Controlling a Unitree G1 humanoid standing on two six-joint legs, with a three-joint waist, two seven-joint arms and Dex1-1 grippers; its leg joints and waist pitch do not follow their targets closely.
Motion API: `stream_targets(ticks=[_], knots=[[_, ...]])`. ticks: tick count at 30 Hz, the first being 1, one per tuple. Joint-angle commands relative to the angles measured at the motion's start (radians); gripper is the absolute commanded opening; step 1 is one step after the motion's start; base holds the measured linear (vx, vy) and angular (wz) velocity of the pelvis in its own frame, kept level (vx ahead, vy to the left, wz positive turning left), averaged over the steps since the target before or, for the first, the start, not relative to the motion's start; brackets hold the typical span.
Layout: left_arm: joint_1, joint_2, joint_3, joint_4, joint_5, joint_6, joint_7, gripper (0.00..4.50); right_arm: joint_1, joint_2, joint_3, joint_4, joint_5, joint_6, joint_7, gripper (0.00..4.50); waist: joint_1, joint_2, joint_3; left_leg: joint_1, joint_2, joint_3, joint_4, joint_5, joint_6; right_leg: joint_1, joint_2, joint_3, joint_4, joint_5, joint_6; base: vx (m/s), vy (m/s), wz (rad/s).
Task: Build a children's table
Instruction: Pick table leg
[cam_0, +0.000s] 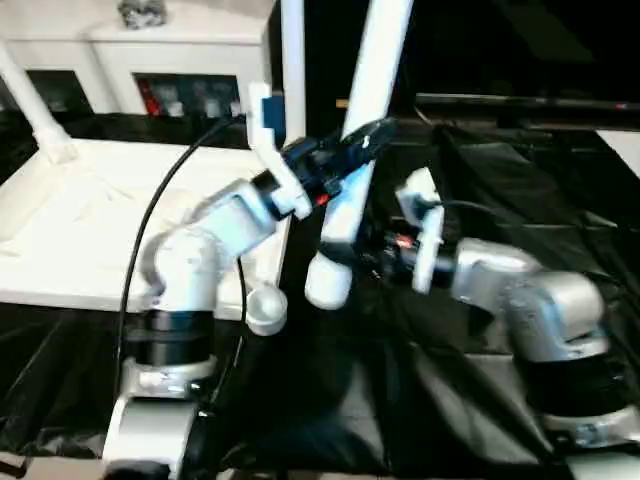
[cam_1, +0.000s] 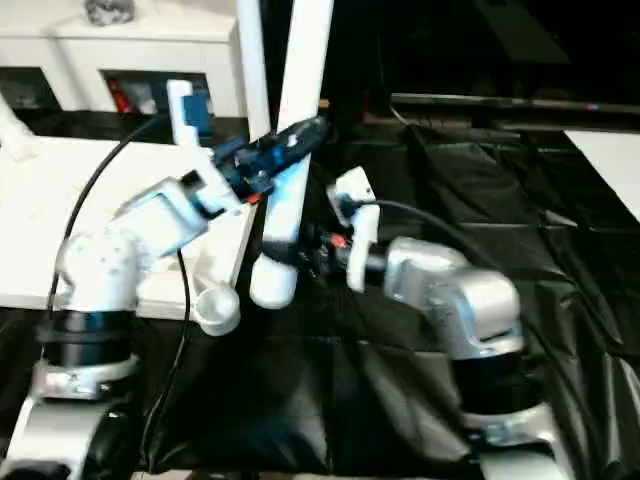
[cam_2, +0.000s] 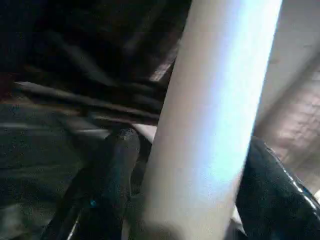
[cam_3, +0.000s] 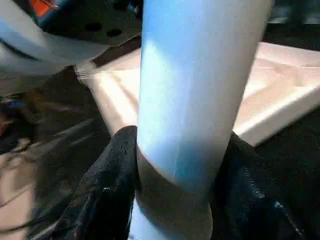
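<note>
at centre frame both arms hold one white table leg (cam_0: 345, 190), apparently to steady it for fitting: the right gripper (cam_3: 172, 165) pinches its lower end, the left gripper (cam_0: 345, 160) brackets it higher, fingers astride. at far left lies the upturned tabletop (cam_0: 70, 230), one leg (cam_0: 35, 105) already seated.

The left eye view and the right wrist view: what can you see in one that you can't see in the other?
The left eye view alone takes in both silver forearms, the white cabinet with glass doors at the back, and a second white leg already standing upright in the tabletop. The right wrist view alone gets close enough to show the right tool's black fingers pressed on either side of the leg. Both show the long white plastic tube leg, the flat white plastic tabletop and the black plastic sheet.
</note>
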Motion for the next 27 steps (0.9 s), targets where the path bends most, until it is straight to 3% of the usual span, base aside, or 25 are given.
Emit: stream_targets(ticks=[1, 3, 6, 13, 19, 21, 23, 26, 27], knots=[[0.007, 0.003, -0.009, 0.021, 0.1, -0.019, 0.114, 2.97, -0.01, 0.019, -0.002, -0.089, 0.0, -0.036, -0.023, 1.88, -0.004, -0.006, -0.08, 0.035, 0.058, -0.028, -0.08, -0.16, -0.045, 0.046, -0.068, 0.041, -0.08, -0.072, -0.174, 0.0, 0.0, 0.0], [0.007, -0.011, -0.028, 0.028, 0.171, -0.071, 0.185, 2.79, 0.001, 0.035, 0.017, -0.116, -0.013, -0.033, -0.053, 1.87, -0.002, 0.0, -0.08, 0.036, 0.06, -0.032, -0.081, -0.165, -0.05, 0.045, -0.066, 0.041, -0.081, -0.07, -0.146, 0.0, 0.0, 0.0], [-0.003, -0.03, -0.009, 0.045, 0.181, -0.102, 0.226, 2.62, 0.004, 0.043, 0.021, -0.125, -0.016, -0.031, -0.065, 1.87, -0.004, 0.0, -0.079, 0.036, 0.058, -0.031, -0.081, -0.175, -0.058, 0.042, -0.065, 0.041, -0.082, -0.068, -0.151, 0.0, 0.0, 0.0], [-0.015, -0.088, 0.025, 0.013, 0.119, -0.12, 0.226, 2.02, 0.009, 0.065, 0.025, -0.148, -0.026, -0.024, -0.107, 1.87, -0.004, 0.003, -0.077, 0.035, 0.057, -0.032, -0.082, -0.21, -0.065, 0.041, -0.066, 0.041, -0.085, -0.098, -0.159, 0.0, 0.0, 0.0], [-0.005, -0.099, 0.015, -0.003, 0.103, -0.127, 0.195, 1.9, 0.008, 0.062, 0.029, -0.153, -0.034, -0.021, -0.113, 1.87, -0.006, 0.002, -0.077, 0.036, 0.058, -0.033, -0.084, -0.217, -0.064, 0.039, -0.065, 0.041, -0.087, -0.107, -0.153, 0.0, 0.0, 0.0], [-0.001, -0.093, 0.011, -0.004, 0.096, -0.128, 0.171, 1.89, 0.008, 0.053, 0.019, -0.155, -0.006, 0.008, -0.093, 1.87, -0.007, 0.001, -0.076, 0.036, 0.058, -0.032, -0.084, -0.218, -0.065, 0.039, -0.065, 0.042, -0.088, -0.108, -0.15, 0.0, 0.0, 0.0], [0.003, -0.076, 0.003, -0.003, 0.088, -0.126, 0.129, 1.88, 0.003, 0.046, 0.007, -0.149, 0.009, 0.028, -0.086, 2.43, -0.006, 0.001, -0.076, 0.037, 0.057, -0.032, -0.085, -0.217, -0.064, 0.039, -0.065, 0.042, -0.088, -0.113, -0.149, 0.0, 0.0, 0.0], [0.007, -0.04, -0.006, -0.003, 0.069, -0.109, 0.06, 1.88, -0.009, 0.016, -0.015, -0.127, 0.024, 0.052, -0.062, 2.65, -0.005, 0.003, -0.076, 0.037, 0.057, -0.031, -0.084, -0.217, -0.064, 0.038, -0.065, 0.042, -0.087, -0.11, -0.15, 0.0, 0.0, 0.0], [0.006, -0.001, -0.003, 0.003, 0.032, -0.085, -0.032, 1.88, -0.021, -0.036, -0.03, -0.111, 0.049, 0.076, -0.002, 2.76, -0.004, 0.002, -0.077, 0.039, 0.056, -0.031, -0.084, -0.217, -0.067, 0.039, -0.064, 0.041, -0.085, -0.109, -0.151, 0.0, 0.0, 0.0]])
